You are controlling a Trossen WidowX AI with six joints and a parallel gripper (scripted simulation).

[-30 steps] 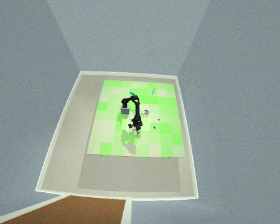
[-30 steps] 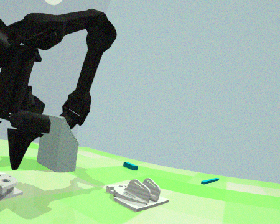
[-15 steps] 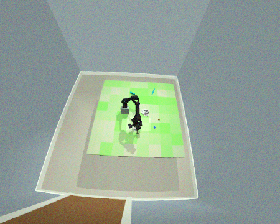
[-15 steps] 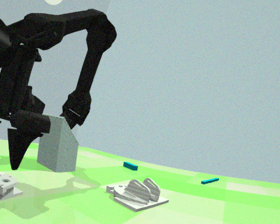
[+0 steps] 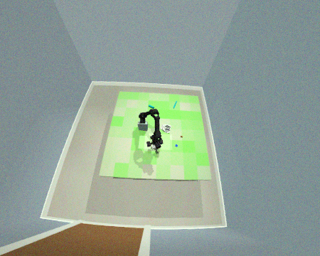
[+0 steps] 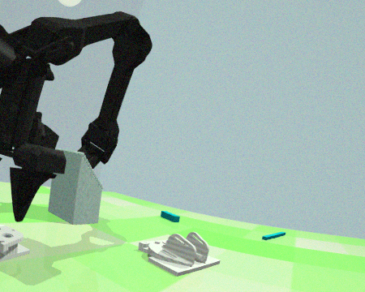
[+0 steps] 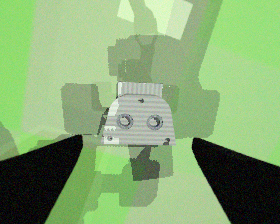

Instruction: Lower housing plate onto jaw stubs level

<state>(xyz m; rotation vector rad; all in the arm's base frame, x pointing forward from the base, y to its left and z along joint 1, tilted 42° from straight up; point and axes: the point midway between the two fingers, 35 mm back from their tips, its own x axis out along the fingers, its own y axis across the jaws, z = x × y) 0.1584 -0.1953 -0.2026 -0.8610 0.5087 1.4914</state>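
The pale grey housing plate (image 6: 15,240) (image 7: 140,107) has two round holes. It rests on a low white base (image 6: 23,250), partly cut off at the left in the exterior view. What fills the holes, and whether the plate is exactly level, I cannot tell. My gripper (image 5: 155,146) (image 6: 3,207) (image 7: 138,141) is open and empty above the plate, its fingers wide to either side in the wrist view. A separate white piece (image 5: 166,128) (image 6: 180,251) has two curved, upright fins on a square base; whether these are the jaws I cannot tell.
The grey arm pedestal (image 5: 143,126) (image 6: 73,195) stands behind the gripper. Two teal bars (image 5: 151,106) (image 6: 169,216) (image 5: 175,104) (image 6: 274,235) lie toward the back. A small blue block (image 5: 176,145) and a small brown block (image 5: 181,136) lie to the right in the top view.
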